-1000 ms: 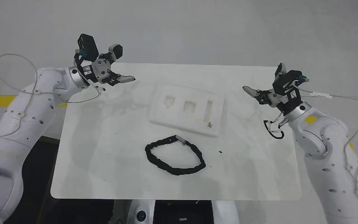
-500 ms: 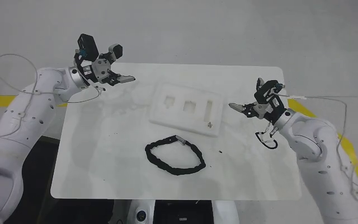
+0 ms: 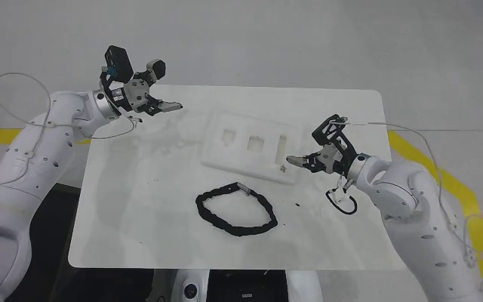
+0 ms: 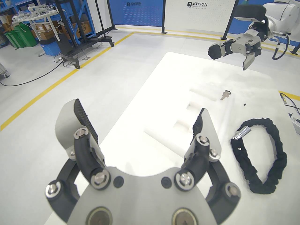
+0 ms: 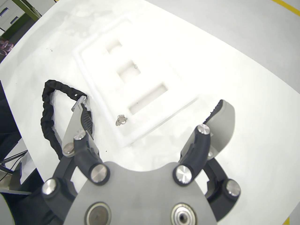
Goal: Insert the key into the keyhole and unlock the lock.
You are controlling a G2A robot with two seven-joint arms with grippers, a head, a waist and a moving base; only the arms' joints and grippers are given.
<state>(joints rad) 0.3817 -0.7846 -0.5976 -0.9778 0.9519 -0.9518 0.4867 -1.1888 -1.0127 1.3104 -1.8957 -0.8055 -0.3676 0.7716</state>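
From the top view, a white foam tray (image 3: pixel 290 151) with three recesses lies near the middle of the tabletop (image 3: pixel 136 226). The key (image 3: pixel 283 168) rests on the tray's corner at about 4 o'clock. The lock (image 3: pixel 238 232), a closed black fabric-covered loop, lies flat on the tabletop at 6 o'clock from the tray and apart from it. Its metal barrel (image 3: pixel 244 187) sits at the loop's 12 o'clock. The right end effector (image 3: pixel 296 160) is just beside the key at its 3 o'clock, with its fingers spread and nothing between them. The left end effector (image 3: pixel 167 108) is over the tabletop edge at 10 o'clock from the tray, well apart from both key and lock.

In the left wrist view, the left end effector (image 4: pixel 139 107) has its fingers wide apart and empty over the tabletop's edge. Beyond them lies the foam tray (image 4: pixel 164 139) with the key (image 4: pixel 225 94) on its far part. The lock (image 4: pixel 281 158) lies beside the tray, its metal barrel (image 4: pixel 242 133) on the end nearest the tray. Farther off, the right end effector (image 4: pixel 230 58) is above the tabletop with its fingertips pointing mostly sideways.

In the right wrist view, the right end effector (image 5: pixel 151 104) is spread and holds nothing. The key (image 5: pixel 120 120) lies untouched on the corner of the foam tray (image 5: pixel 98 45), near the long recess. The lock (image 5: pixel 45 120) lies beside that corner, partly behind one finger.
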